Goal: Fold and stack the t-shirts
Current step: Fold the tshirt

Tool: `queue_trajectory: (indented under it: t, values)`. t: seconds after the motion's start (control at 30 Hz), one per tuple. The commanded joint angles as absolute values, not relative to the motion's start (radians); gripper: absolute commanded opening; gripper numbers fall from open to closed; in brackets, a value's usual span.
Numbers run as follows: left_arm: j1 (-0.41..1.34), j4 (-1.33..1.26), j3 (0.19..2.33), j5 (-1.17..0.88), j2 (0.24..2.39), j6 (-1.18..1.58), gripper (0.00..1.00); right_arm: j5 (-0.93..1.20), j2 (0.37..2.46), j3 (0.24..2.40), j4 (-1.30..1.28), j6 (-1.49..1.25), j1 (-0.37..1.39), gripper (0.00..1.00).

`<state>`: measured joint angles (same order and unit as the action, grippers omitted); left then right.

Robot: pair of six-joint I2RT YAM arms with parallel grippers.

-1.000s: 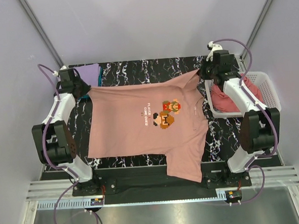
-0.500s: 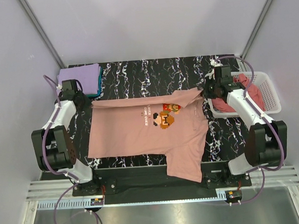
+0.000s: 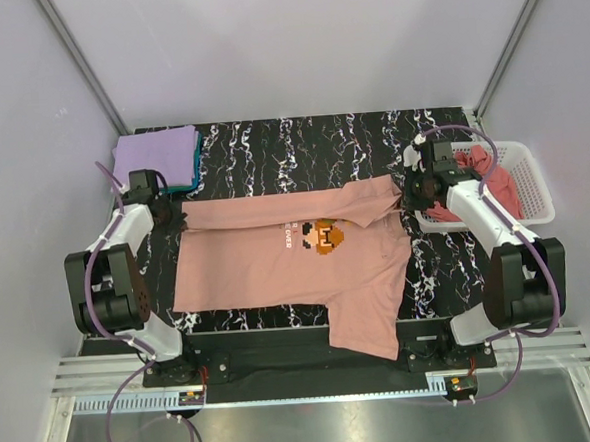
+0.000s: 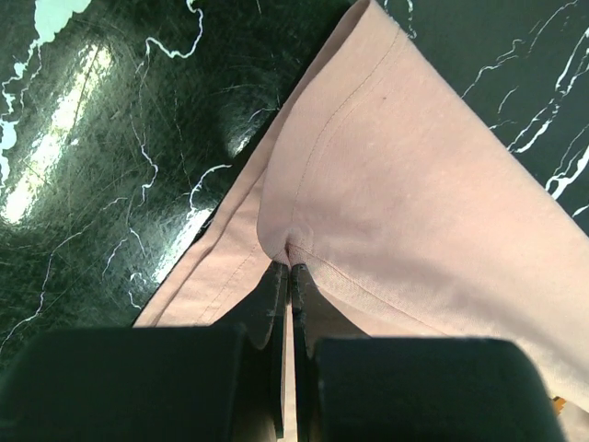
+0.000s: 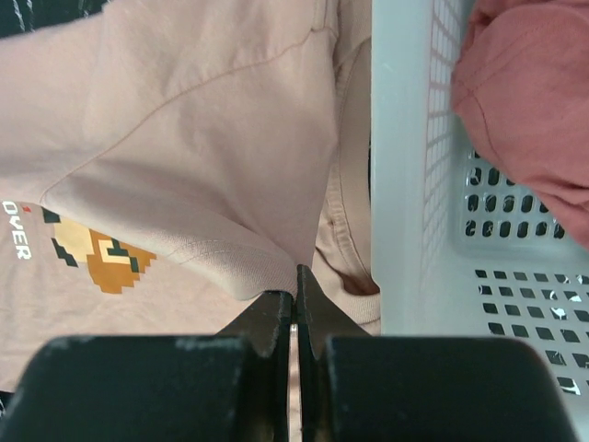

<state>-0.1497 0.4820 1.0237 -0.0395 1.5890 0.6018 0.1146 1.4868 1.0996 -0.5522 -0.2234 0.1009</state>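
Observation:
A salmon-pink t-shirt (image 3: pixel 278 262) with a pixel cartoon print (image 3: pixel 326 236) lies spread on the black marble table, its far edge folded toward me over the print's upper part. My left gripper (image 3: pixel 175 218) is shut on the shirt's far left corner (image 4: pixel 287 249). At the far right corner, beside the basket, my right gripper (image 3: pixel 412 196) is shut on the cloth (image 5: pixel 276 267). A folded lavender-purple t-shirt (image 3: pixel 154 155) sits on a teal one (image 3: pixel 194 167) at the far left. A rose-pink t-shirt (image 3: pixel 478 185) lies crumpled in the basket.
The white lattice basket (image 3: pixel 533 181) stands on the table's right end, its wall (image 5: pixel 405 184) close to my right fingers. One sleeve of the salmon shirt (image 3: pixel 367 327) hangs over the near table edge. Bare marble (image 3: pixel 300 145) shows beyond the shirt.
Both grippers have drawn the shirt's far edge toward me, laying it over the upper half of the print. The lavender stack has come out from under the left arm.

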Motion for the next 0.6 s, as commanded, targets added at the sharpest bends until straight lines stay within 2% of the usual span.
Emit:
queue_trajectory:
  t: [0.0, 0.13, 0.33, 0.37, 0.4, 0.43, 0.57]
  values:
    - [-0.156, 0.474, 1.015, -0.011, 1.598, 0.591, 0.0, 0.087, 1.474, 1.077, -0.569, -0.203, 0.103, 0.0]
    - [-0.158, 0.491, 1.014, -0.002, 1.621, 0.591, 0.0, 0.08, 1.47, 1.054, -0.574, -0.192, 0.101, 0.01]
    - [-0.155, 0.511, 1.017, 0.04, 1.646, 0.588, 0.01, 0.09, 1.477, 1.035, -0.592, -0.202, 0.101, 0.12]
    - [-0.155, 0.514, 1.017, 0.047, 1.644, 0.589, 0.04, 0.087, 1.473, 1.031, -0.597, -0.204, 0.101, 0.13]
    - [-0.156, 0.528, 1.019, 0.057, 1.644, 0.591, 0.08, 0.081, 1.464, 1.028, -0.604, -0.204, 0.101, 0.18]
    - [-0.156, 0.535, 1.023, 0.072, 1.647, 0.591, 0.18, 0.075, 1.457, 1.028, -0.612, -0.206, 0.103, 0.18]
    - [-0.155, 0.601, 1.057, 0.112, 1.64, 0.615, 0.37, 0.016, 1.437, 1.051, -0.669, -0.221, 0.103, 0.29]
